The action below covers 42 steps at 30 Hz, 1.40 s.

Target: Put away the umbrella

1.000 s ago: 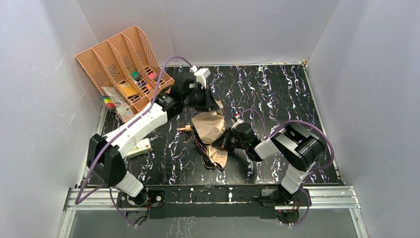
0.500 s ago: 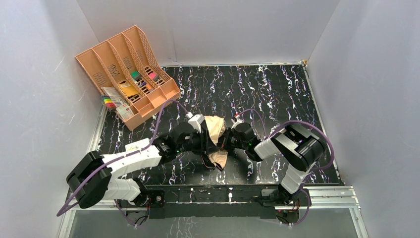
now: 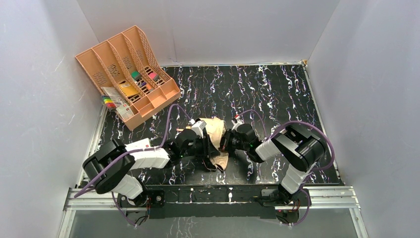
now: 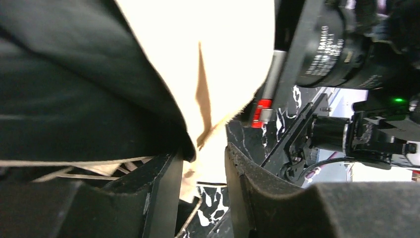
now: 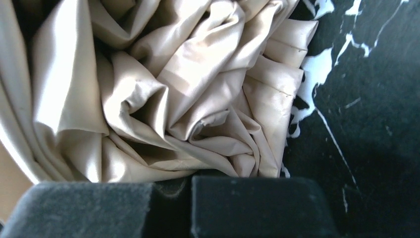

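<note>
Near the front middle of the table [image 3: 277, 94], overhead view: the umbrella [image 3: 216, 131] lies as a crumpled tan heap between the two arms, well apart from the peach file tray [image 3: 101, 58] at the far left. The left gripper [image 3: 208, 144] meets the heap from the left and the right gripper [image 3: 226, 141] from the right. Both sets of jaws are buried against fabric and cannot be read from above. A tan stub [image 3: 180, 130] shows just left of the heap, too small to identify. Left wrist view: the black fingers [image 4: 158, 198] stand parted, with pale fabric reaching into the gap and table surface visible lower in it. A dark blurred mass blocks the upper left, and the right arm's motor housing [image 4: 327, 49] fills the right. Right wrist view: the fingers [image 5: 257, 208] are clenched together at the bottom edge. Folds gather toward their tips, so a pinch of canopy is held, though the contact itself is cut off. Handle and strap cannot be made out in either wrist view.
</note>
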Each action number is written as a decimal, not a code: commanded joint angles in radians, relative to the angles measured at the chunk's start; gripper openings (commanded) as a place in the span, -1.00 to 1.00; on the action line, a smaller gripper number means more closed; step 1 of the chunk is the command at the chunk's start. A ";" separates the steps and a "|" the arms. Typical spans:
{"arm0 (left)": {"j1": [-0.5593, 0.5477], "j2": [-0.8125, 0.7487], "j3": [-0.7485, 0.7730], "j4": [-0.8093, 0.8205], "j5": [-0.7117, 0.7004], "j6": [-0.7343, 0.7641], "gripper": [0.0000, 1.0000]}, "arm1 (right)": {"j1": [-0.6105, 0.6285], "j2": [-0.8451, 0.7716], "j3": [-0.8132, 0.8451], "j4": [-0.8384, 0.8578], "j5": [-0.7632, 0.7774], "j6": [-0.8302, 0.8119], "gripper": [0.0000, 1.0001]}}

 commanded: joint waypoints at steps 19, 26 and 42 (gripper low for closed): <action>-0.012 0.124 -0.146 0.158 -0.006 -0.020 -0.02 | 0.006 -0.656 -0.027 -0.624 0.179 -0.181 -0.62; -0.015 0.123 -0.155 0.153 -0.013 -0.016 0.22 | 0.006 -0.672 0.044 -0.615 0.105 -0.159 -0.27; -0.022 0.117 -0.155 0.141 -0.016 -0.014 0.36 | 0.000 -0.500 0.123 -0.508 0.063 -0.126 -0.06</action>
